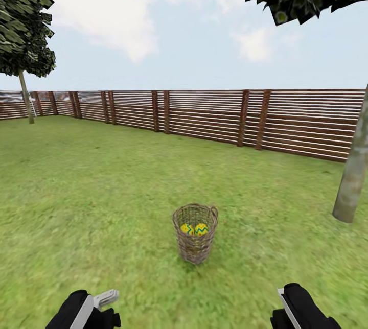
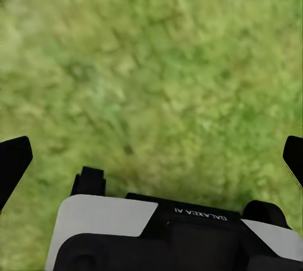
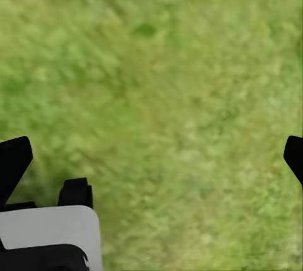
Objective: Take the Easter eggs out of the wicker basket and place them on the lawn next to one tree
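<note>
Three eggs are what I must fetch, though I can make out only two bright yellow Easter eggs (image 1: 194, 229) with blue-green zigzag bands, lying inside the small round brown wicker basket (image 1: 196, 247); a third may be hidden under them. The basket stands upright on the wide bright green lawn (image 1: 102, 191), ahead of me and a little right of centre, out of reach. The pale grey-green trunk of a tall tree (image 1: 352, 175) rises to its right, near but apart, before the brown slatted wooden fence (image 1: 214, 114); another tree (image 1: 25, 96) stands far off at the left.

I judge the step in hand is the approach. To do it well I should roll forward until the basket sits between my arms, then reach down through its open mouth from above, clear of the loop handle, rather than nudging the light wicker over.

My left gripper (image 2: 151, 157) is spread wide and empty, and my right gripper (image 3: 151, 157) likewise, both hanging over bare grass. The wrist cameras tell me that plainly; the head camera catches just the dark backs of my wrists at its lower edge, yet it alone gives me basket, eggs and trees.
</note>
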